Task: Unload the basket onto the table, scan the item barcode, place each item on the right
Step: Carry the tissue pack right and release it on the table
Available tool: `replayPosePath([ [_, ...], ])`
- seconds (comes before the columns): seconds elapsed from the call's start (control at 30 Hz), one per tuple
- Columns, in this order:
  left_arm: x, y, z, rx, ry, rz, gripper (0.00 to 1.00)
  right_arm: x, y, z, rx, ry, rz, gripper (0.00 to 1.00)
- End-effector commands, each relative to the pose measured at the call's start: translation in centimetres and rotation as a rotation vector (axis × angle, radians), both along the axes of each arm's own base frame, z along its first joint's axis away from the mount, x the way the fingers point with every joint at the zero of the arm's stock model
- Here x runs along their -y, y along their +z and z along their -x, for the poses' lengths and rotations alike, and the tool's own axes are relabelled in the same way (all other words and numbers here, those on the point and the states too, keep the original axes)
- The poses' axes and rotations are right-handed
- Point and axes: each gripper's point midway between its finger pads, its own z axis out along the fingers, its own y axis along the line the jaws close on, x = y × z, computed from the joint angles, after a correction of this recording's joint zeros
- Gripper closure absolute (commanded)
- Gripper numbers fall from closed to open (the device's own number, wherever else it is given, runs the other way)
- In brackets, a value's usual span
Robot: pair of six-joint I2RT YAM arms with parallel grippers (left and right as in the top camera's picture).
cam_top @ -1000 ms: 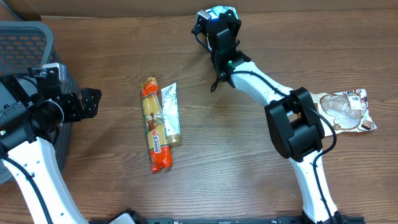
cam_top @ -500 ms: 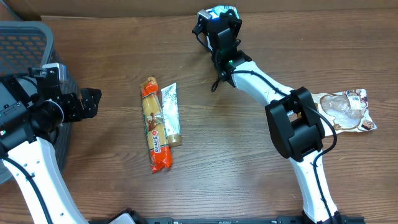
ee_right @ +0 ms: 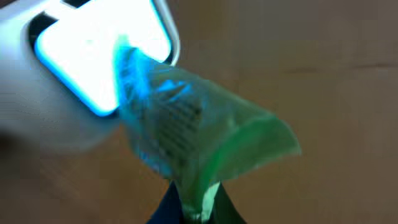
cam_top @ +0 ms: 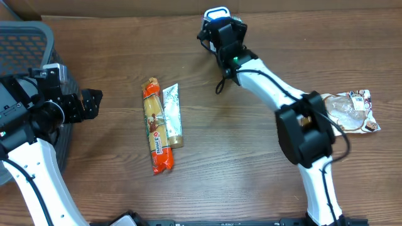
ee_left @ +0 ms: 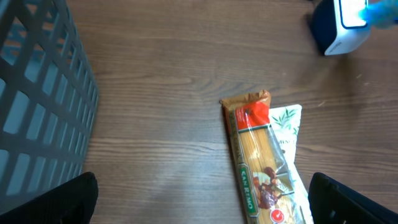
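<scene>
The right fingers (ee_right: pixel 178 206) are clenched on a green packet (ee_right: pixel 205 137), holding it just in front of the lit window of the scanner (ee_right: pixel 87 68). The left fingers (ee_left: pixel 68 202) are released and empty, well left of the scanner, beside a basket (cam_top: pixel 25 37). On the table (cam_top: pixel 125 50), a pasta pack (cam_top: pixel 157 129) and a sachet (cam_top: pixel 172 113) lie touching, front-left of the scanner. A pouch (cam_top: pixel 348 112) lies well to its right.
</scene>
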Motion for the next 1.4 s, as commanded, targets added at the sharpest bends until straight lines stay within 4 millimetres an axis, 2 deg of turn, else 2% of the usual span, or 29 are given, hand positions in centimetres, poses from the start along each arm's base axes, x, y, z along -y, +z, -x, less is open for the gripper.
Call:
replayPosePath([
  [0.0, 0.1, 0.1, -0.1, 0.008, -0.017, 0.000, 0.00, -0.2, 13.2, 3.3, 0.133, -0.002, -0.336, 0.96],
  [0.13, 0.1, 0.1, -0.1, 0.008, -0.017, 0.000, 0.00, -0.5, 16.9, 8.3, 0.019, 0.033, -0.564, 0.96],
  [0.27, 0.1, 0.1, -0.1, 0.008, -0.017, 0.000, 0.00, 0.0, 20.0, 13.5, -0.115, 0.014, -0.882, 0.96],
  [0.37, 0.1, 0.1, -0.1, 0.008, -0.017, 0.000, 0.00, 0.5, 20.9, 17.4, -0.274, -0.022, -1.088, 0.96],
  [0.43, 0.1, 0.1, -0.1, 0.008, -0.017, 0.000, 0.00, 1.2, 20.4, 19.8, -0.399, -0.070, -1.176, 0.96],
  [0.57, 0.1, 0.1, -0.1, 0.008, -0.017, 0.000, 0.01, 2.9, 17.2, 23.5, -0.657, -0.208, -1.236, 0.96],
  [0.67, 0.1, 0.1, -0.1, 0.008, -0.017, 0.000, 0.00, 4.6, 13.1, 25.0, -0.782, -0.345, -1.207, 0.96],
  [0.7, 0.1, 0.1, -0.1, 0.008, -0.017, 0.000, 0.00, 4.9, 12.0, 25.2, -0.804, -0.376, -1.198, 0.96],
  [0.73, 0.1, 0.1, -0.1, 0.008, -0.017, 0.000, 0.00, 5.4, 9.9, 25.3, -0.833, -0.417, -1.187, 0.96],
  [0.87, 0.1, 0.1, -0.1, 0.008, -0.017, 0.000, 0.00, 6.1, 5.1, 25.1, -0.864, -0.479, -1.182, 0.96],
  [1.03, 0.1, 0.1, -0.1, 0.008, -0.017, 0.000, 0.01, 7.5, -0.9, 24.5, -0.841, -0.600, -1.254, 0.96],
  [1.07, 0.1, 0.1, -0.1, 0.008, -0.017, 0.000, 0.01, 8.3, -3.0, 24.7, -0.835, -0.653, -1.278, 0.96],
  [1.13, 0.1, 0.1, -0.1, 0.008, -0.017, 0.000, 0.00, 9.2, -4.8, 25.3, -0.838, -0.689, -1.280, 0.96],
  [1.17, 0.1, 0.1, -0.1, 0.008, -0.017, 0.000, 0.01, 9.7, -5.7, 25.7, -0.843, -0.710, -1.280, 0.91],
  [1.23, 0.1, 0.1, -0.1, 0.008, -0.017, 0.000, 0.00, 10.7, -6.9, 26.3, -0.843, -0.750, -1.274, 0.69],
  [1.3, 0.1, 0.1, -0.1, 0.008, -0.017, 0.000, 0.01, 11.7, -7.7, 26.8, -0.839, -0.792, -1.260, 0.58],
  [1.37, 0.1, 0.1, -0.1, 0.008, -0.017, 0.000, 0.01, 12.2, -8.0, 27.0, -0.839, -0.816, -1.257, 0.57],
])
